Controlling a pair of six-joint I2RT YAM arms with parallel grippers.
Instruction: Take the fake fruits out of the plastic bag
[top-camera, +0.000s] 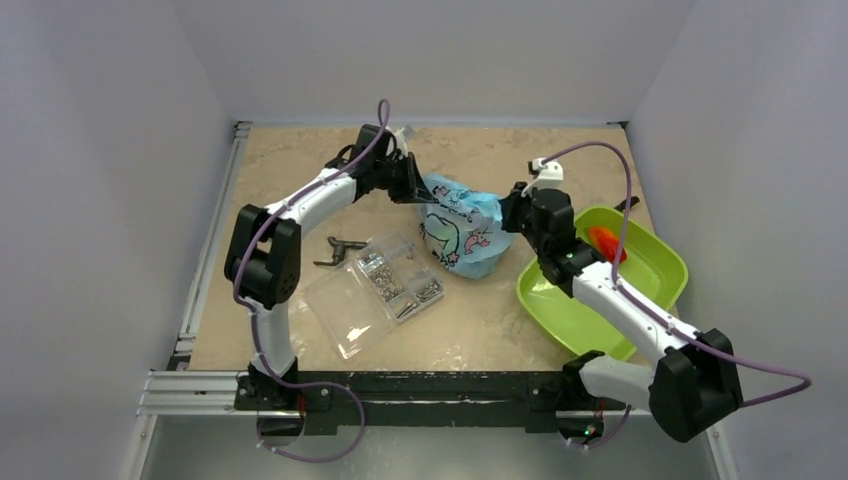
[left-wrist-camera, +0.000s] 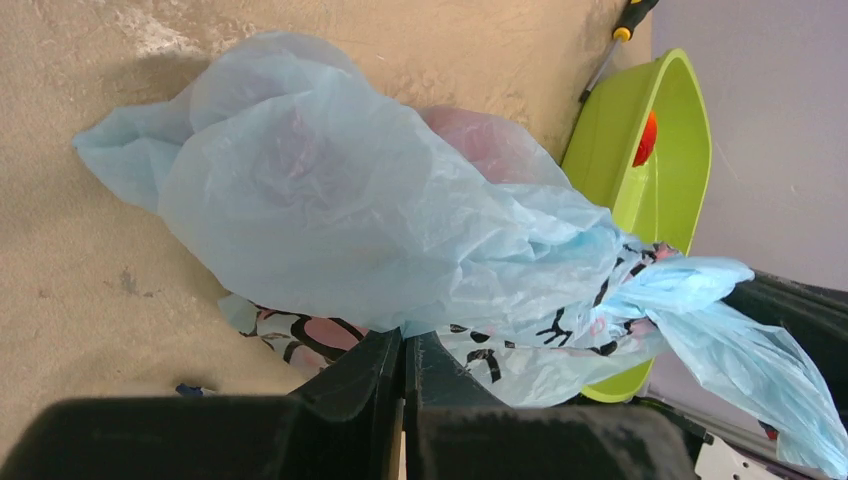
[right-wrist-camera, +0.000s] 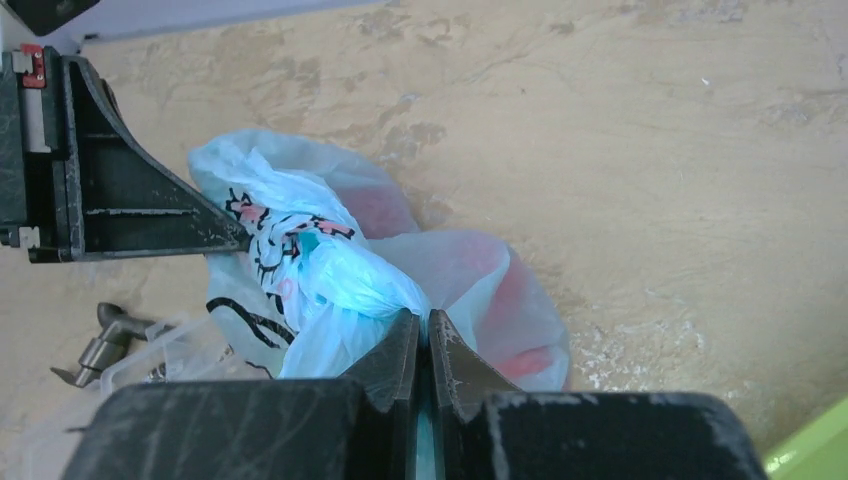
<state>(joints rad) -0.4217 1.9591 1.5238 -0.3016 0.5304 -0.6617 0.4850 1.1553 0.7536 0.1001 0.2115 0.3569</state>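
The light-blue plastic bag (top-camera: 462, 232) with its pink and black cartoon print lies mid-table, bulging. My left gripper (top-camera: 420, 192) is at its far left side, jaws shut on a pinch of the bag's film (left-wrist-camera: 404, 340). From the right, my right gripper (top-camera: 508, 215) is shut on a bunched fold of the bag (right-wrist-camera: 424, 325). Reddish fake fruits (right-wrist-camera: 515, 300) show dimly through the film and are also seen in the left wrist view (left-wrist-camera: 480, 140). One orange-red fruit (top-camera: 604, 243) lies in the lime-green tray (top-camera: 650, 290).
A clear compartment box (top-camera: 375, 290) holding small metal parts sits left of the bag, with a dark metal tool (top-camera: 338, 250) beside it. A screwdriver (left-wrist-camera: 625, 25) lies behind the tray (left-wrist-camera: 655, 170). White walls close in the table on three sides.
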